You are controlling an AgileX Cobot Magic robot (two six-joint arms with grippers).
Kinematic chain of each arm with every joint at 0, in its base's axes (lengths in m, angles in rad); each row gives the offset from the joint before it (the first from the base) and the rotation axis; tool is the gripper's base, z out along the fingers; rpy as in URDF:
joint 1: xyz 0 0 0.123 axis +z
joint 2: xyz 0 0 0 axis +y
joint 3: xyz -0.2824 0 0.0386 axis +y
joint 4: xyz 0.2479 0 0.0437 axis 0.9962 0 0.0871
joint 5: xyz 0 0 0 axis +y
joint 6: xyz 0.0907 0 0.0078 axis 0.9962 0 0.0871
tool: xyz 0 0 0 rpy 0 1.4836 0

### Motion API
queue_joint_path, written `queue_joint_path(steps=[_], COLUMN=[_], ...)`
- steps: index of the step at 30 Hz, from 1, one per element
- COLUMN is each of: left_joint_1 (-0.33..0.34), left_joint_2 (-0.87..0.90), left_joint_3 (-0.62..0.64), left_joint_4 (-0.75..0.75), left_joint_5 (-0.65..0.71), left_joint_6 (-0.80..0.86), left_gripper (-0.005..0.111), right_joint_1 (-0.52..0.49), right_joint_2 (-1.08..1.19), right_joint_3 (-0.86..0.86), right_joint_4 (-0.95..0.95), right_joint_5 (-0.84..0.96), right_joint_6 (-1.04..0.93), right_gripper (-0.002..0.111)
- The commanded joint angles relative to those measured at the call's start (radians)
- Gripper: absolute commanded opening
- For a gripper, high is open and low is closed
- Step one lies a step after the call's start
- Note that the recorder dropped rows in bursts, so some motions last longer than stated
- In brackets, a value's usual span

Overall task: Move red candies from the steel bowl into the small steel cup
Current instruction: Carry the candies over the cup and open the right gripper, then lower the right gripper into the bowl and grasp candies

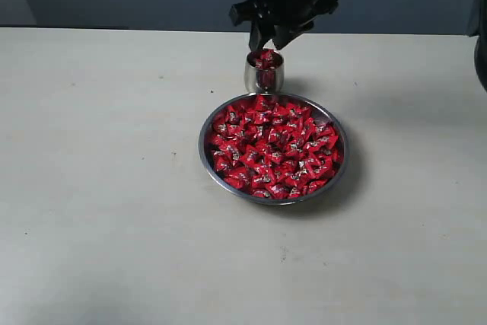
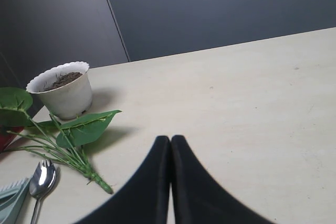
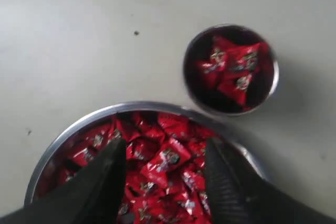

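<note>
Several red candies point(image 1: 265, 58) sit in the small steel cup point(image 1: 253, 78) just below the right gripper point(image 1: 268, 42), jaws spread and empty.

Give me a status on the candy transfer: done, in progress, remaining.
Done: a few red candies lie in the small steel cup. In hand: nothing; the right gripper hangs open above the cup, jaws empty. Left: the steel bowl is heaped with red candies, so most of the transfer remains.
</note>
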Motion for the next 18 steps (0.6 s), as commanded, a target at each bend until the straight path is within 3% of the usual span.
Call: queue_joint_path(steps=[1, 18], left_joint_1=[-0.003, -0.003], left_joint_2=[-0.004, -0.004], left_joint_3=[0.001, 0.001], left_joint_4=[0.005, 0.005], left_joint_5=[-0.011, -0.011], left_joint_6=[-0.004, -0.004], left_gripper=[0.000, 0.000], right_joint_1=[0.051, 0.075], right_joint_2=[-0.016, -0.092], right_joint_3=[0.060, 0.435], right_joint_4=[-0.011, -0.091], right_joint_5=[0.041, -0.120], right_joint_6=[-0.033, -0.038], right_gripper=[0.045, 0.045])
